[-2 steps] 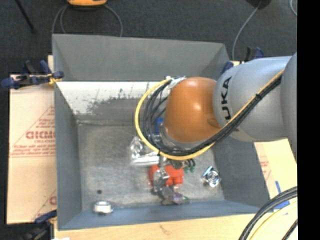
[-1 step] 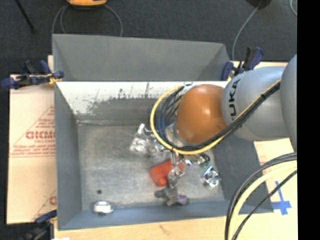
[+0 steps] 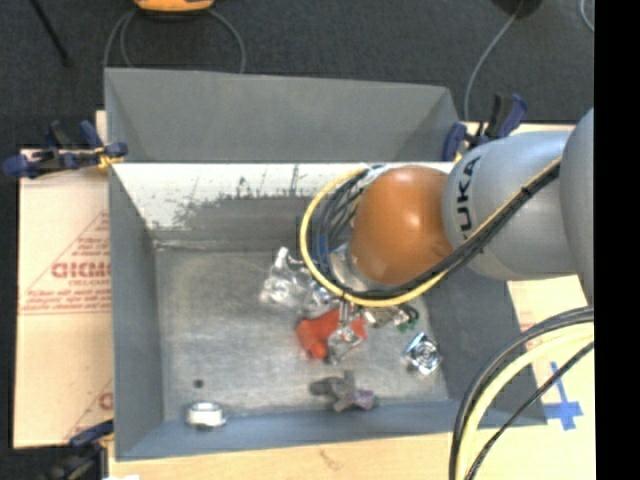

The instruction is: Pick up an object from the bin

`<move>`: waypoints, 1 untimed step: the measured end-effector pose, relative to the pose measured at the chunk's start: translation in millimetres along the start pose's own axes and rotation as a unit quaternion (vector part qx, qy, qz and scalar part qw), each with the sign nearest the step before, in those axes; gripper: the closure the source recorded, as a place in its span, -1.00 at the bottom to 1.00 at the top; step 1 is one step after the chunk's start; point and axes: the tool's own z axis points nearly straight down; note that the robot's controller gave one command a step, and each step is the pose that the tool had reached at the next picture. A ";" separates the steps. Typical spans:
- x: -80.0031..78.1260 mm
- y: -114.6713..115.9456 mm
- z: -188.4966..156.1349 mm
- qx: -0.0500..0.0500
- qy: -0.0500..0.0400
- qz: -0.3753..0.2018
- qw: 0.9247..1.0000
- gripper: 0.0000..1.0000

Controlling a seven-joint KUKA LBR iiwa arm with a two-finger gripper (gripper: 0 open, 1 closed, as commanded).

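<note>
The arm (image 3: 520,208) comes in from the right, with its orange cover (image 3: 395,228) over the middle of the bin (image 3: 135,298). The gripper (image 3: 347,336) is down by a small red thing (image 3: 316,334) mid-floor, maybe touching it, hard to say. There's a crumpled shiny piece (image 3: 283,283) just up-left of that, a grey-purple bit (image 3: 343,393) below and a little silvery item (image 3: 423,354) to the right. A white round cap (image 3: 206,415) sits in the near-left corner.

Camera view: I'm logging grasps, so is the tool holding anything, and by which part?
Cannot be told: the tool sits at the right edge of the red thing near the middle, but no grip on it is visible.
</note>
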 end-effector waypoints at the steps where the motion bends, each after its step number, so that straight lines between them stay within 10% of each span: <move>1: -4.6 -53.5 -120.7 0.003 0.003 -0.013 1.000 1.00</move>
